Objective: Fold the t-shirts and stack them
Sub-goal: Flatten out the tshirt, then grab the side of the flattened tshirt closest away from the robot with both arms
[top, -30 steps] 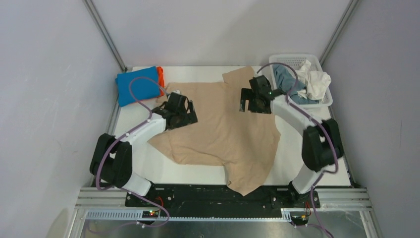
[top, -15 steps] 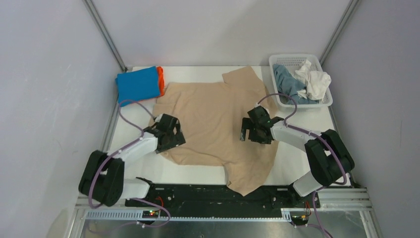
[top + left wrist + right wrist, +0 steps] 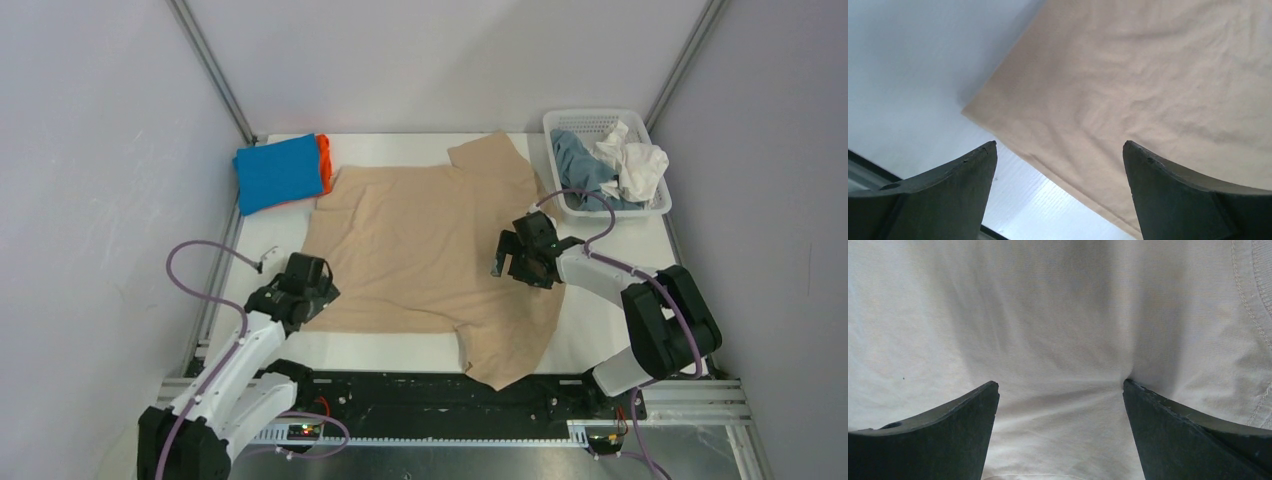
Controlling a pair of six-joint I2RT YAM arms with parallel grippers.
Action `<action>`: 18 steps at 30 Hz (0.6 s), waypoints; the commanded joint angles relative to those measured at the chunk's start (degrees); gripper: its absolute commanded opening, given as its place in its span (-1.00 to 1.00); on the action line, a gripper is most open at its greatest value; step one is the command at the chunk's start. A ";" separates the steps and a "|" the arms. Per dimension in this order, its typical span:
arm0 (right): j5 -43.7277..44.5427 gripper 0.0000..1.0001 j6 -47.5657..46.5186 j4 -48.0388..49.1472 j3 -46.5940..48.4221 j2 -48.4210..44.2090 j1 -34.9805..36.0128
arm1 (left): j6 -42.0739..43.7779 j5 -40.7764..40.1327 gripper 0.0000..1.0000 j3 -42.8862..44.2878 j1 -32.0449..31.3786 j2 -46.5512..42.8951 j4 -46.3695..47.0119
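Observation:
A beige t-shirt (image 3: 425,255) lies spread across the table, one sleeve hanging over the near edge. My left gripper (image 3: 312,300) stands open at the shirt's near left corner, where the hem (image 3: 1048,160) crosses between its fingers. Pressed down on the shirt's right side, my right gripper (image 3: 512,262) is open, with beige cloth (image 3: 1060,390) puckered between its fingers. A folded blue t-shirt (image 3: 280,172) rests on an orange one (image 3: 324,160) at the far left. A white t-shirt (image 3: 632,165) and a grey-blue one (image 3: 580,160) sit bunched in the basket.
The white mesh basket (image 3: 600,122) stands at the far right corner. Grey walls with metal posts close in the table on three sides. Bare white table (image 3: 908,75) shows left of the beige shirt.
Both arms have pulled back toward the near edge. The left gripper went from the shirt's far left part to its near left corner; the right one from the far right to the middle right.

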 commanded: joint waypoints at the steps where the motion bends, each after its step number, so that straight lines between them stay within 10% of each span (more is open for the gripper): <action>1: 1.90 0.99 -0.34 -2.16 -2.42 0.22 -0.62 | -5.87 -7.15 0.99 -0.36 0.49 -2.94 -6.24; 18: 0.70 0.99 -1.06 -0.56 -2.74 0.05 -0.77 | -13.46 -7.68 0.85 -3.20 1.18 4.35 -4.15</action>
